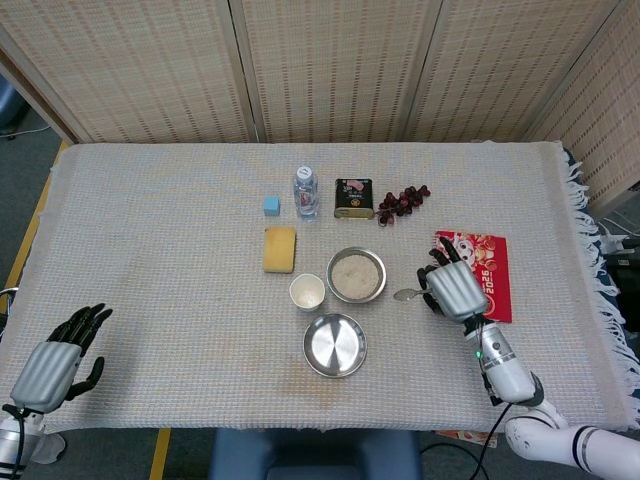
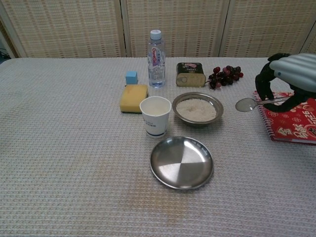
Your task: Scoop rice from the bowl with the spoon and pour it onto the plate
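A metal bowl of white rice (image 1: 355, 274) (image 2: 197, 108) stands at mid-table, and an empty round metal plate (image 1: 335, 345) (image 2: 181, 162) lies just in front of it. My right hand (image 1: 453, 291) (image 2: 290, 79) holds a metal spoon (image 1: 405, 294) (image 2: 245, 104) by its handle, lifted off the cloth to the right of the bowl, its scoop pointing left and empty. My left hand (image 1: 52, 359) hangs open at the table's near left corner, far from everything; only the head view shows it.
A white paper cup (image 2: 155, 116) stands left of the bowl, a yellow sponge (image 2: 133, 97) and blue cube (image 2: 131, 77) behind it. Water bottle (image 2: 156, 52), tin can (image 2: 190, 74) and grapes (image 2: 225, 75) line the back. A red notebook (image 2: 290, 122) lies under my right hand.
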`<state>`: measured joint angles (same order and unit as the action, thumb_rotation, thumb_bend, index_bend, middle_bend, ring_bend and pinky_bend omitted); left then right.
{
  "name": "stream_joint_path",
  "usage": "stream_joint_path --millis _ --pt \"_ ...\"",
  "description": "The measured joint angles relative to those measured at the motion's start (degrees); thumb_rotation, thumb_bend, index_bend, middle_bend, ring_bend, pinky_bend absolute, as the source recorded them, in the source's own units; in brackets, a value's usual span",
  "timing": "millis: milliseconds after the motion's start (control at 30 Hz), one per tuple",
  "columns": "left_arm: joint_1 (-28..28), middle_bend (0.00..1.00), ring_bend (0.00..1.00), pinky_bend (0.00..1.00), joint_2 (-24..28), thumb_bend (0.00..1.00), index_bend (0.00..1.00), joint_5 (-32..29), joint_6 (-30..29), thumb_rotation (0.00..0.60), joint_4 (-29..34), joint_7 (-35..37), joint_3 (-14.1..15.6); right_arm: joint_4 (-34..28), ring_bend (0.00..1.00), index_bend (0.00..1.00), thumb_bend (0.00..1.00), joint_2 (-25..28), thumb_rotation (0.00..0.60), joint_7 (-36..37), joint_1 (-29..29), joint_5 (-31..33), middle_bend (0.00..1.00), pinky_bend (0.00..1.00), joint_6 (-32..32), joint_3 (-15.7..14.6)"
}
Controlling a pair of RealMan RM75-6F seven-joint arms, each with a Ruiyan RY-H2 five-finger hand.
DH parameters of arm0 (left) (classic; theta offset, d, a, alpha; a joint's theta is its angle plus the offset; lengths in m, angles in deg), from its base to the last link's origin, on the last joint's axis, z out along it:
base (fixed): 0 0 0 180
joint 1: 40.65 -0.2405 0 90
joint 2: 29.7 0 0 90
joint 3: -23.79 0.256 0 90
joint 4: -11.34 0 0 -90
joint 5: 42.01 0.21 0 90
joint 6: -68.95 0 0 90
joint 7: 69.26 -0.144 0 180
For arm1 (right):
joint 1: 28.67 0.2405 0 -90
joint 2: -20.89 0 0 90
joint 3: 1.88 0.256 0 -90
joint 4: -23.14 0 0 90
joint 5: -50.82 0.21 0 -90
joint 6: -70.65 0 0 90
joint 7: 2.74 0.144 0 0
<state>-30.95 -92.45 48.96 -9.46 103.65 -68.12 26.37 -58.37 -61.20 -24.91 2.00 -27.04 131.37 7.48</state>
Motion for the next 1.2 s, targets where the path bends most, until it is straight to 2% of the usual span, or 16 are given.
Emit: stream_joint_path --millis 167,333,733,967,1200 --pt "0.02 0.0 0.01 0.19 0.09 0.54 0.0 0.32 -0.13 0.6 -0.07 0.17 0.1 -2.36 0.18 0.97 0.4 1.24 0.6 -8.73 3.65 4.31 0.59 0.06 -2.1 2.99" --pt "-0.14 0.0 0.01 0.19 0.34 0.54 0.0 0.69 -0.45 0.6 0.12 0.48 0.31 -1.01 0.18 0.97 0.4 -0.58 0.6 -18.97 8.54 9.4 0.59 0.06 -4.72 4.47" --pt "-0.15 0.0 0.01 0.2 0.97 0.53 0.0 -0.08 0.23 0.6 0.56 1.22 0.43 6.09 0.18 0.97 0.41 -8.91 0.6 -36.83 18.51 17.41 0.59 0.06 -7.8 3.52" --pt "-0.09 0.0 0.01 0.2 0.87 0.53 0.0 -0.45 0.52 0.6 0.56 0.94 0.32 9.34 0.18 0.97 0.41 -12.31 0.6 -40.67 21.58 21.75 0.59 0.06 -9.39 1.67" --pt "-0.2 0.0 0.01 0.2 0.86 0.53 0.0 -0.1 0.12 0.6 0.53 0.97 0.34 9.26 0.18 0.97 0.41 -13.07 0.6 -39.05 22.49 24.62 0.59 0.06 -11.21 0.91"
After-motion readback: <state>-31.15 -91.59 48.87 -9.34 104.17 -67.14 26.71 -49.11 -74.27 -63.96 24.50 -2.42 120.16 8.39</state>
